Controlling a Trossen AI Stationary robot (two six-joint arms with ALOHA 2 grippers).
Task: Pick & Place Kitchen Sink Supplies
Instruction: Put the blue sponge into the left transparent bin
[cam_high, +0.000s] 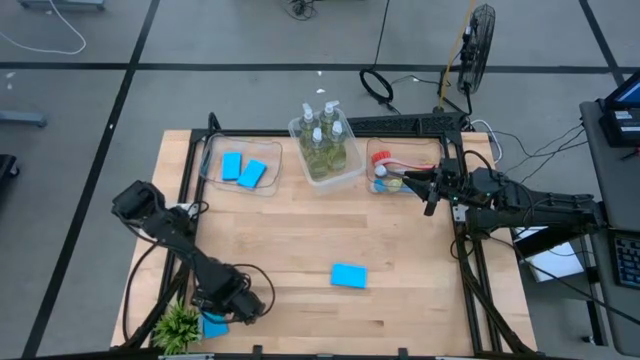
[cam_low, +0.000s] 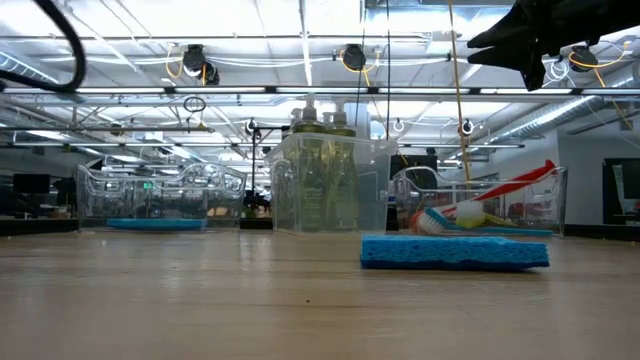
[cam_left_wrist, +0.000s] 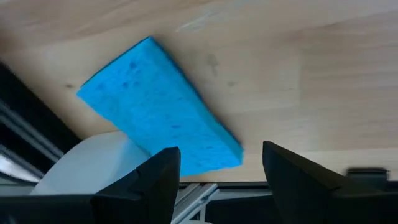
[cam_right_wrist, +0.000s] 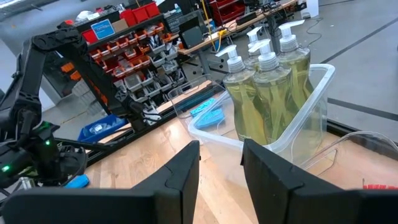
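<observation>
A blue sponge (cam_left_wrist: 158, 106) lies flat on the wood table near its near left corner, beside the potted plant (cam_high: 178, 325). My left gripper (cam_left_wrist: 221, 171) hangs open just above the sponge's one end, pointing steeply down, its fingers apart from it. In the high view that gripper (cam_high: 225, 312) stands over the sponge (cam_high: 213, 326). A second blue sponge (cam_high: 348, 275) lies flat mid-table. My right gripper (cam_right_wrist: 221, 168) waits level and open at the far right, beside the brush bin (cam_high: 392, 170), with nothing between its fingers.
Three clear bins stand along the far edge: one with two blue sponges (cam_high: 243, 170), one with several soap pump bottles (cam_high: 325, 145), one with brushes. The plant's white pot (cam_left_wrist: 93, 162) and the table's edge rail lie close by the left gripper. Bare wood lies around the mid-table sponge.
</observation>
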